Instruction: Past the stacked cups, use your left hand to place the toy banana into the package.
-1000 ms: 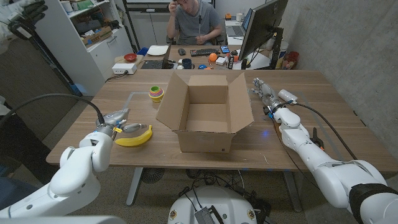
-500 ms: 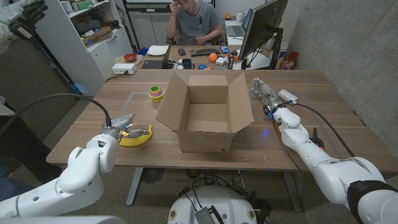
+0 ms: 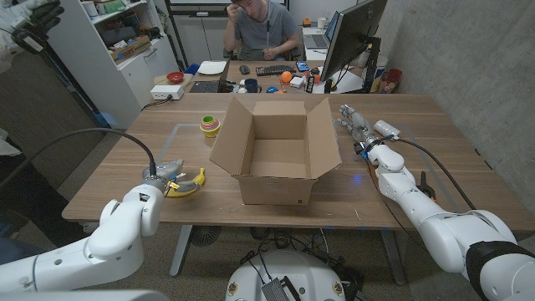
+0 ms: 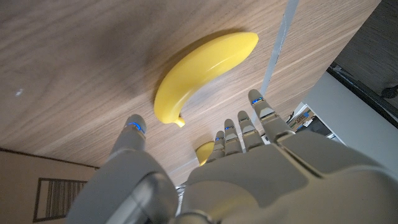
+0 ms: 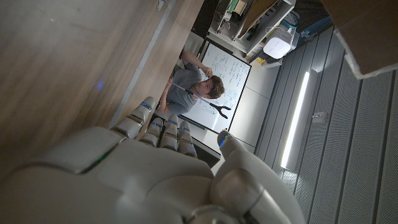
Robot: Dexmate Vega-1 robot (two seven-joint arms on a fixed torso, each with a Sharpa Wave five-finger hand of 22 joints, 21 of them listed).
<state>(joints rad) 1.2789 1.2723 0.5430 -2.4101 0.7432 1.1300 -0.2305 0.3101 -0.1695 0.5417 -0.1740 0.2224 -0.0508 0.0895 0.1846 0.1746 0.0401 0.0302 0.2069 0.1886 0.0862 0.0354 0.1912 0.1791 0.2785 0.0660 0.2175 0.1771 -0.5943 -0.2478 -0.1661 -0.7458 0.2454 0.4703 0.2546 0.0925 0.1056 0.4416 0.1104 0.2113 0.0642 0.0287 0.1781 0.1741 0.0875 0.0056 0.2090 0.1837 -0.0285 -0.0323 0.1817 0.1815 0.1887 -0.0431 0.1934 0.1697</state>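
Left hand (image 3: 170, 173) hovers over the wooden surface (image 3: 401, 125) near its front left edge, right above one end of the yellow plastic toy banana (image 3: 187, 184). From the left wrist view the fingers (image 4: 261, 115) are spread apart and hold nothing, with the toy banana (image 4: 202, 71) lying on the wood just beyond the fingertips, apart from them as far as can be told. The banana lies just left of the open brown cardboard box (image 3: 277, 150), which stands in the middle of the surface with its flaps turned outward. Farther back, beside the box's left flap, stands a small stack of colourful plastic cups (image 3: 210, 125), well apart from the banana. Right hand (image 3: 354, 124) hovers over the surface to the right of the box, its fingers stretched out and gripping nothing. Behind the surface a person (image 3: 263, 33) sits at a desk, and a dark monitor (image 3: 351, 38) stands to the right.
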